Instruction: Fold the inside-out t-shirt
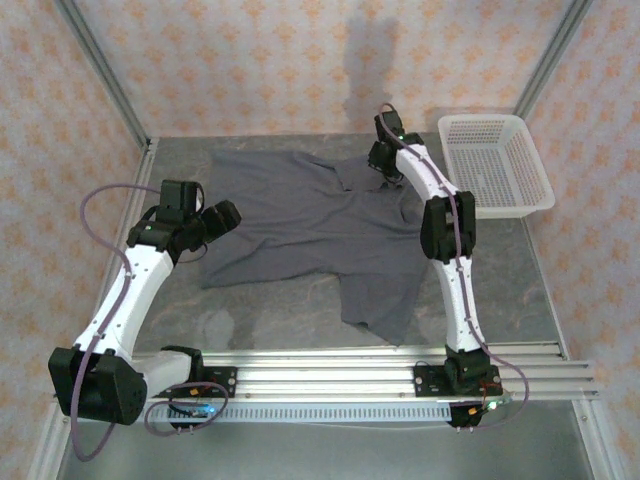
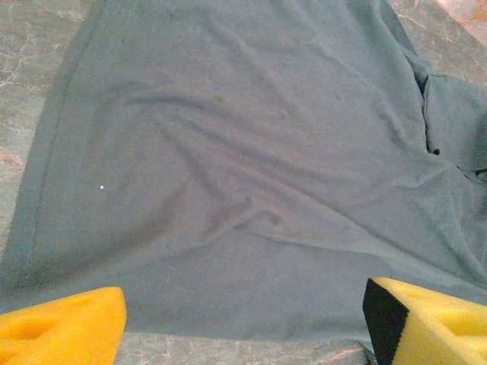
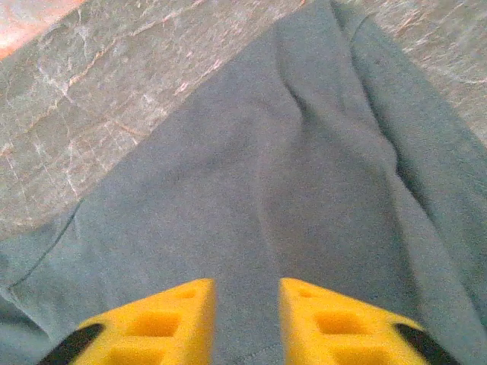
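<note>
Dark slate-grey cloth t-shirt spread on grey counter, outside white mesh basket; left fingers wide apart, right fingers narrowly parted over cloth.

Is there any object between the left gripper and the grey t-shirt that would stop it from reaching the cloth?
Nothing visible does. The left gripper hangs open at the edge of the t-shirt, and in front of it lie only cloth and a strip of bare table. The white basket stands far off at the right.
</note>
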Tool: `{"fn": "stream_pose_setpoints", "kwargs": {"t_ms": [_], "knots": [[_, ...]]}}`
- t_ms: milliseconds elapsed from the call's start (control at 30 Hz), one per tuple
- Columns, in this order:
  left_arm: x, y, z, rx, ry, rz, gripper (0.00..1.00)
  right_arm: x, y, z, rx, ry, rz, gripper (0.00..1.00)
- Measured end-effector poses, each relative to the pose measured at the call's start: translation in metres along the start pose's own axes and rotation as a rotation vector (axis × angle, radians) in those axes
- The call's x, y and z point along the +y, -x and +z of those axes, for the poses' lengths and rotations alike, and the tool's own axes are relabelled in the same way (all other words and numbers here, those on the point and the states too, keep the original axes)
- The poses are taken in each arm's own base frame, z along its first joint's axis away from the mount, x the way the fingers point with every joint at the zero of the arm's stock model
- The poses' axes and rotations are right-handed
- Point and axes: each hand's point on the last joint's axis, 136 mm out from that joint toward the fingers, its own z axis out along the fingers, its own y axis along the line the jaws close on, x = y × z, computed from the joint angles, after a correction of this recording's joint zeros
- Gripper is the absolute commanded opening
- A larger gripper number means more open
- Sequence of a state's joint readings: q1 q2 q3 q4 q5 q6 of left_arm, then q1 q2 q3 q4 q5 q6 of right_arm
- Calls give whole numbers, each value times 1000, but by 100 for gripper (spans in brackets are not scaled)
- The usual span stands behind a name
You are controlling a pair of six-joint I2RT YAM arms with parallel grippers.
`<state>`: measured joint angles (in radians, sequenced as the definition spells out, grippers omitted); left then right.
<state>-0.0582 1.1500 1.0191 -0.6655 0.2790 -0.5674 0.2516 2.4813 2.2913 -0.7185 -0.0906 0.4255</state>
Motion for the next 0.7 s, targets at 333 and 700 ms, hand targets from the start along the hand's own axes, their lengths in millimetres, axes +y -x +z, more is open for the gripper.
{"fn": "stream_pose_setpoints", "kwargs": {"t_ms": [333,700], "knots": [[1,-1,1,1,5,-8,83,-36,-26,11,68,-111,-85,39],[3,0,1,-1,13,-8,83,-31,-29,11,88,-81,-81,0]]}}
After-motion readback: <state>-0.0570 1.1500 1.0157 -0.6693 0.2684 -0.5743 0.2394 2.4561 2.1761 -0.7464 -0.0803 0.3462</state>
